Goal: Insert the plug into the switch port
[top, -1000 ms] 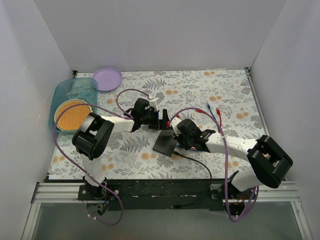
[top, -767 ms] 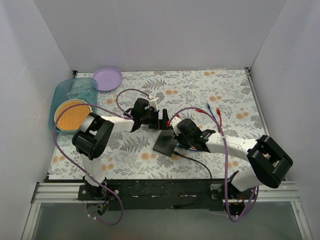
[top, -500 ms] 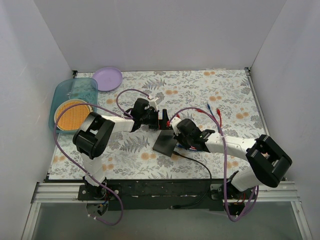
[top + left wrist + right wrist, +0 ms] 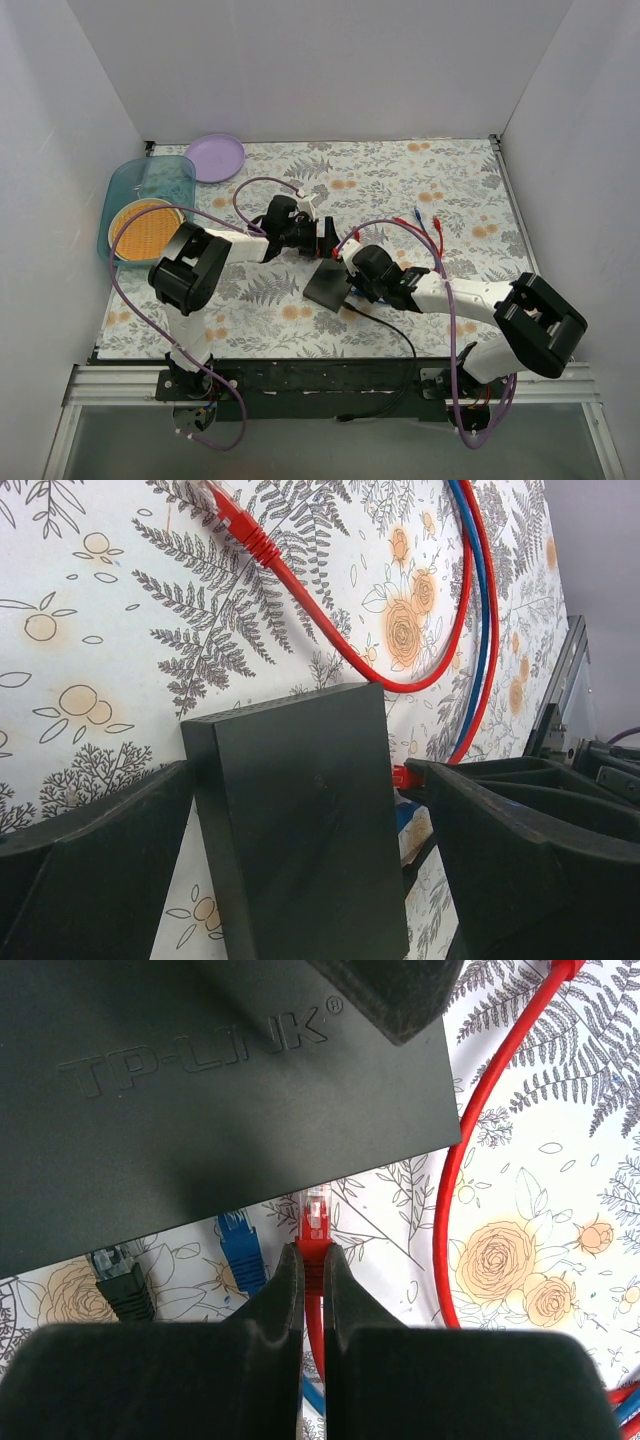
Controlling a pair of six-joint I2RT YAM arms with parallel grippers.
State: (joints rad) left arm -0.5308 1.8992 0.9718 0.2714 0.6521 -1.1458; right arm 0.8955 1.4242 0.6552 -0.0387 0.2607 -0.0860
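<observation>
Top view: the right pincer [image 4: 352, 272] has crept toward 9 o'clock, closer to the switch [image 4: 325, 285] in the middle of the counter [image 4: 460, 170], so insertion looks near; the ports are hidden here. Left wrist view: the left pincer [image 4: 300, 780] stands wide, a finger at each side of the switch, whose lower end is cut off. Right wrist view: the right pincer grips the red plug [image 4: 316, 1222], its tip at 12 o'clock just reaching the switch edge, the port itself unseen
</observation>
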